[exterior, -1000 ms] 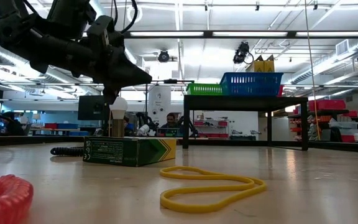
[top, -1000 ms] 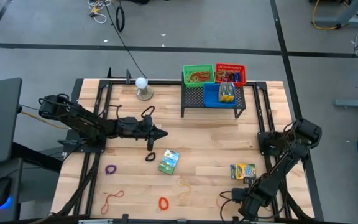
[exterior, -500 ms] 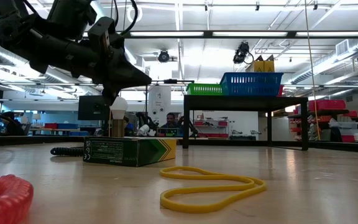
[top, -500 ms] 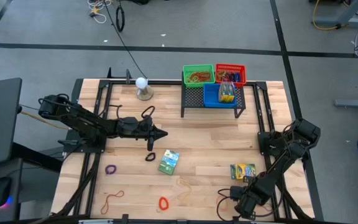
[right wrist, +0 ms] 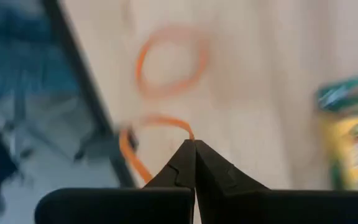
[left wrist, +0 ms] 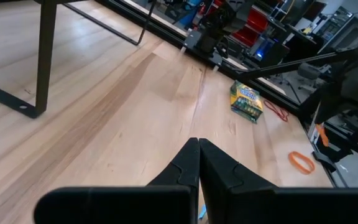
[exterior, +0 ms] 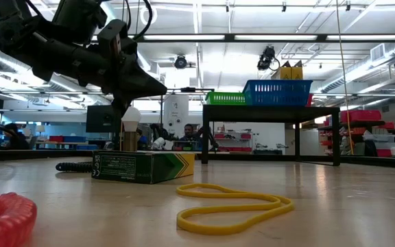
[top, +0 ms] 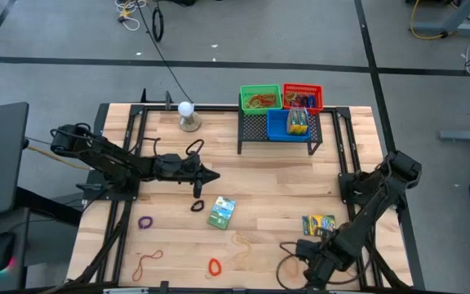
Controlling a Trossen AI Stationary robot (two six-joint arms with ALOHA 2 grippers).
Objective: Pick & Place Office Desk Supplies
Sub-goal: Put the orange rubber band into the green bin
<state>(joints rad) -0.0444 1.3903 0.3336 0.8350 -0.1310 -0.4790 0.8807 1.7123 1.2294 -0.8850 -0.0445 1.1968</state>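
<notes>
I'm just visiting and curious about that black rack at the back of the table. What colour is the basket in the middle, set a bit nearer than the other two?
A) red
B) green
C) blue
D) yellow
C: in the overhead view the blue basket sits just in front of the green basket and the red basket on the black rack.

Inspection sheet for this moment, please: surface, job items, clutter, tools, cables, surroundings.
Surface: wooden plank table, scattered items.
Job's things: flat green crayon box, flat yellow crayon box, small purple loop, thin yellow rubber band, all loose.
Clutter: white ball on round stand; black mesh rack.
Tools: left tool shut, raised; right tool shut, orange rubber band at tip, grip unclear.
Cables: black cable on floor.
Surroundings: grey floor, desk at left, people and shelves in background.
</notes>
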